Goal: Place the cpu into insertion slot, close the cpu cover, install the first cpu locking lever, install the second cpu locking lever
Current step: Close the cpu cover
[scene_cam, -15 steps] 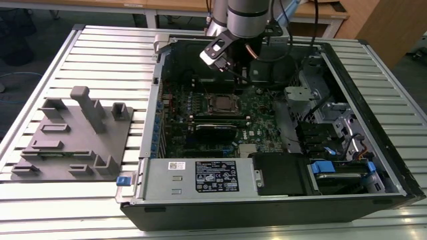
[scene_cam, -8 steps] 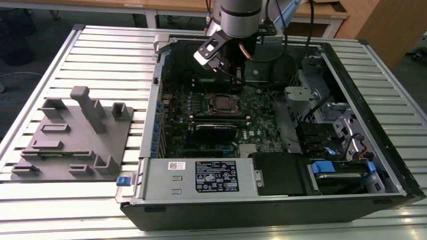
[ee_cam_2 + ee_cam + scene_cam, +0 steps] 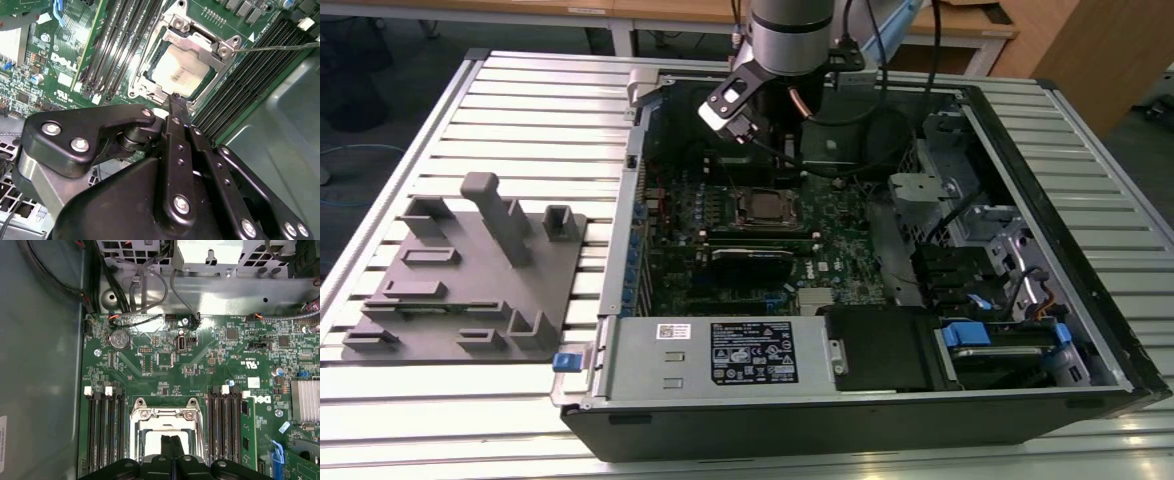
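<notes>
Cpu (image 3: 182, 70), a small flat square chip with a dull silvery-tan metal top, is seated in the insertion slot (image 3: 139, 90). The slot is a small square socket with a silvery metal rim, set into the green circuit board (image 3: 200, 360).

The cpu cover (image 3: 192, 34), a thin silvery square metal frame plate, lies down over the chip. The chip's top shows through the frame's window in both wrist views.

One thin silvery wire locking lever (image 3: 280, 47) runs out from a corner of the socket, across the long black memory slots (image 3: 250, 75). Whether it is latched cannot be told.

The black hand (image 3: 175, 100) is narrow. Its two slim fingertips (image 3: 165, 445) are pressed together with nothing between them. The hand sits close over the socket, at the cover's edge; contact cannot be confirmed.

In the exterior view the silver-grey arm (image 3: 790, 40) reaches down into the open black computer case (image 3: 854, 420), which lies on a ribbed silvery metal tabletop (image 3: 520, 110). A grey moulded fixture block (image 3: 467, 270) rests on the tabletop at the exterior view's left, beside the case.
</notes>
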### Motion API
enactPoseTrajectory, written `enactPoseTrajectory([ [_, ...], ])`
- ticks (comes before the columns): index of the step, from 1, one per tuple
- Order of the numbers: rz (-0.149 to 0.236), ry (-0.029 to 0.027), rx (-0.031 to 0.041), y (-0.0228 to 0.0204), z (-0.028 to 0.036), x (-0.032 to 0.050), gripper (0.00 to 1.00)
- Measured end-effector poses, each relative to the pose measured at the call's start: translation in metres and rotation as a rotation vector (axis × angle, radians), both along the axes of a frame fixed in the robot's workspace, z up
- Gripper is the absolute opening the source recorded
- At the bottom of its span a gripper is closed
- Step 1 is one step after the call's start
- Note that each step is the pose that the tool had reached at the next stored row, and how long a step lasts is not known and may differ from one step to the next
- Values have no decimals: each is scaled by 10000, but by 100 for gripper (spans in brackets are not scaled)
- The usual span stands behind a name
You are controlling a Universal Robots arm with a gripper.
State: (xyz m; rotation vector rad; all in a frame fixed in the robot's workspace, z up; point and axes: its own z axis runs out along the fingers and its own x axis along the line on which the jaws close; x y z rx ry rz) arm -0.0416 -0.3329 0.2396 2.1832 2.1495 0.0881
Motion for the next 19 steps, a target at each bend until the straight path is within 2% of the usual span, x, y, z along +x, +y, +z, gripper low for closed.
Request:
enactPoseTrajectory([
  [8, 97, -1, 1, 0, -1, -3, 10],
  [12, 653, -1, 2, 0, -8, -2, 10],
  [19, 1915, -1, 0, 0, -25, -2, 10],
])
